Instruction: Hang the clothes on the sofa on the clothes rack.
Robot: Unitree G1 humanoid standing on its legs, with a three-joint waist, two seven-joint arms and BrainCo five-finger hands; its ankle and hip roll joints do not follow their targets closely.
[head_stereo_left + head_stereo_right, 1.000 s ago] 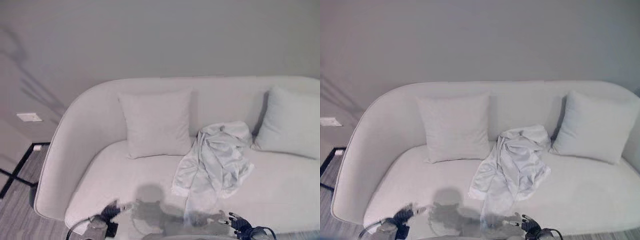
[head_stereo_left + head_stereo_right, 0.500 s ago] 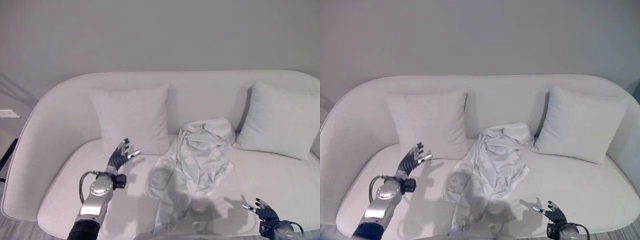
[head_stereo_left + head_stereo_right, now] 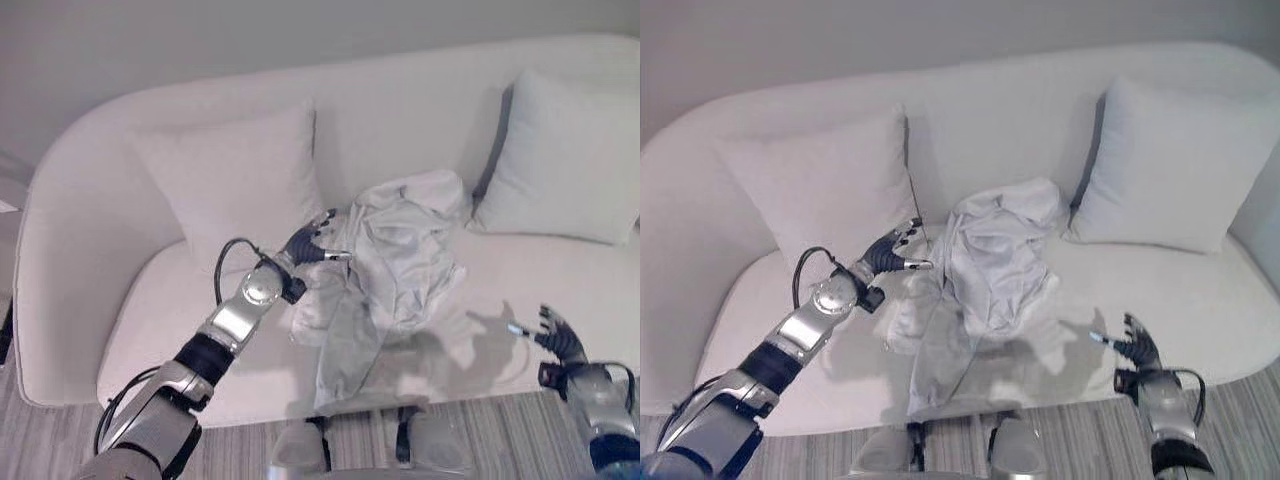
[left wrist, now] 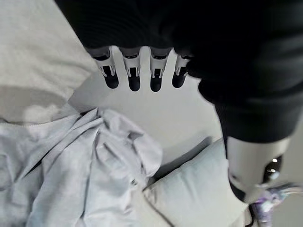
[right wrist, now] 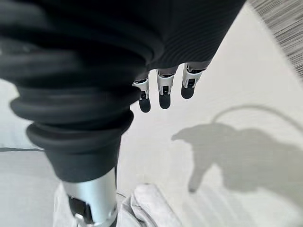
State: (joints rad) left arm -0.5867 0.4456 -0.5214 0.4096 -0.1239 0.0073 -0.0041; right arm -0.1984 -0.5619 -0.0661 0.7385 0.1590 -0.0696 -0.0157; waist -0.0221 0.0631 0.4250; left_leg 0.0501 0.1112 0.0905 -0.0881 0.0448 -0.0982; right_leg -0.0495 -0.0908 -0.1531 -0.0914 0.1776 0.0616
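A crumpled, silky pale shirt (image 3: 400,265) lies on a rounded, matte sofa (image 3: 120,300). The left hand (image 3: 308,245), fingers spread, hovers just beside its edge; the right hand (image 3: 556,336), also spread, is well apart.

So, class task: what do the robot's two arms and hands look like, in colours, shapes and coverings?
Both arms are silver-grey with dark segments. The left hand and right hand have silver fingers with dark tips; a dark ribbed cover wraps the back of each hand and wrist.
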